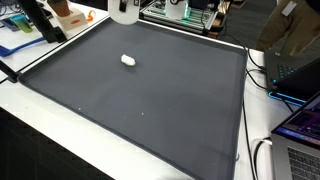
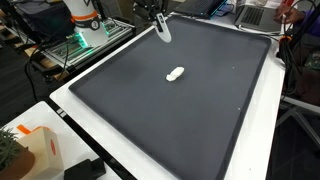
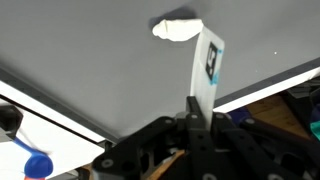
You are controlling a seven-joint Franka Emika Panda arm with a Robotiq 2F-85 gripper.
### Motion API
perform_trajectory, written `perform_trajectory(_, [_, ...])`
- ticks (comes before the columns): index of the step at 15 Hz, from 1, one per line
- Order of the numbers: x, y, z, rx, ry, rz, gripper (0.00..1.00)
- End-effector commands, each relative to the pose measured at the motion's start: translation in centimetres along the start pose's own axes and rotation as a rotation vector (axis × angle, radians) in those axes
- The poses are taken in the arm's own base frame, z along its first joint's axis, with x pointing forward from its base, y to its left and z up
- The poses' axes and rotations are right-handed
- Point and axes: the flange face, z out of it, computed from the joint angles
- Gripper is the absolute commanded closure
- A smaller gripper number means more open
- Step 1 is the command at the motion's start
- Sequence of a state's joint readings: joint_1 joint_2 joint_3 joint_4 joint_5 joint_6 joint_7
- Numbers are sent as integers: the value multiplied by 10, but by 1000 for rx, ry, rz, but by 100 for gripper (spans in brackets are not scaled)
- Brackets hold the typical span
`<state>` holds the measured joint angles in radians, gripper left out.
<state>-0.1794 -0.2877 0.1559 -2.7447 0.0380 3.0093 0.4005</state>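
Gripper (image 3: 197, 112) closed on a thin white card (image 3: 207, 65), held above the far edge of a dark mat (image 3: 90, 50).

The card is flat, narrow and upright, with a dark blue-black printed patch near its bottom end. Its upper end is pinched between the fingers. In an exterior view it hangs below the gripper (image 2: 158, 14) over the mat's rim (image 2: 190, 110). A small white lump (image 2: 175, 73) – rounded, oblong, lying alone near the mat's middle – sits well apart from the card. The wrist view shows it (image 3: 178, 28) just past the card's tip. The mat covers a white counter (image 2: 80, 115). Off the mat are an orange-marked box (image 2: 35, 150), a laptop (image 1: 300, 130) and a blue long-handled utensil (image 3: 37, 165).
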Motion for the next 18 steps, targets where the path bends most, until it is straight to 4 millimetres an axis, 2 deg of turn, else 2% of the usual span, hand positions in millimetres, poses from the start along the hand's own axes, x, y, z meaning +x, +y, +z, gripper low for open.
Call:
perform_trajectory(1, [-14,-13,-1,39,-107,-6,99])
perform_trajectory(5, [-25,-22,-8,102,-201,-49,99])
perform_trajectory(7, [-24,-16,-13,80,-221,-83,99])
perform_trajectory(8, [-23,-24,-3,79,-195,-57,96])
perform_trajectory(11, [-21,-21,-9,81,-206,-71,99])
perform_trajectory(15, [-14,-15,-9,71,-210,111,99])
perform_trajectory(18, [-9,-4,-9,-7,-148,229,99])
